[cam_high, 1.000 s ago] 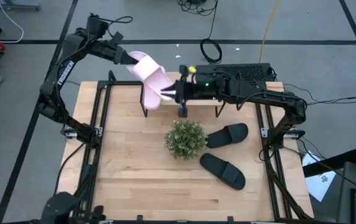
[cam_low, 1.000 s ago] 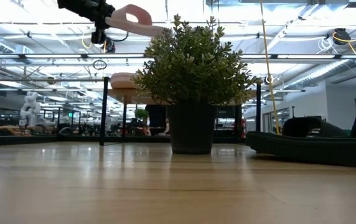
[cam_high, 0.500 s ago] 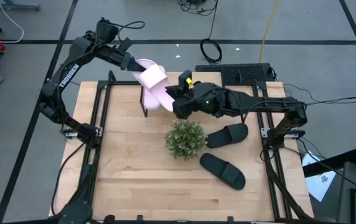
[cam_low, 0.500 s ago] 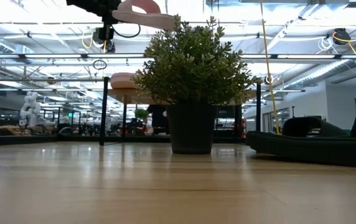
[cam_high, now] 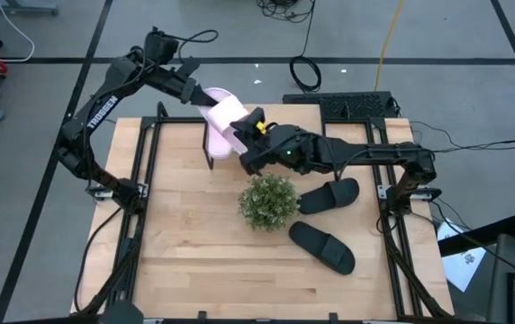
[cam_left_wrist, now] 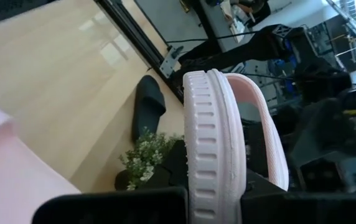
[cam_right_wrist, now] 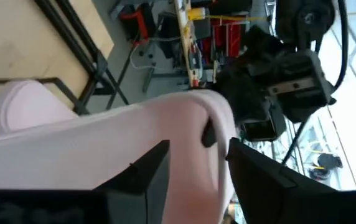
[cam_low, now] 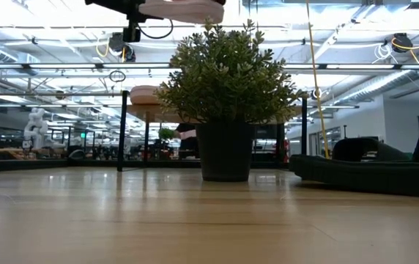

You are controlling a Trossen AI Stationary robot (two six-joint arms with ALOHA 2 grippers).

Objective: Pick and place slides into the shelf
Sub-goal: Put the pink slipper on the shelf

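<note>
Since the earlier frame, right gripper [cam_high: 250, 129] has turned at the pink slide [cam_high: 224, 114], fingers parted, leaving left gripper [cam_high: 200, 97] clamping it above the shelf [cam_high: 211, 155], long axis pointing toward the right gripper.

Most of the shelf [cam_high: 211, 153] at the surface's far edge is hidden beneath both arms and a pink slide [cam_high: 224, 123]. The plant [cam_low: 226, 88] hides the shelf's middle in the low view. The right pincer [cam_high: 247, 137] partly masks that slide in the high view.
</note>
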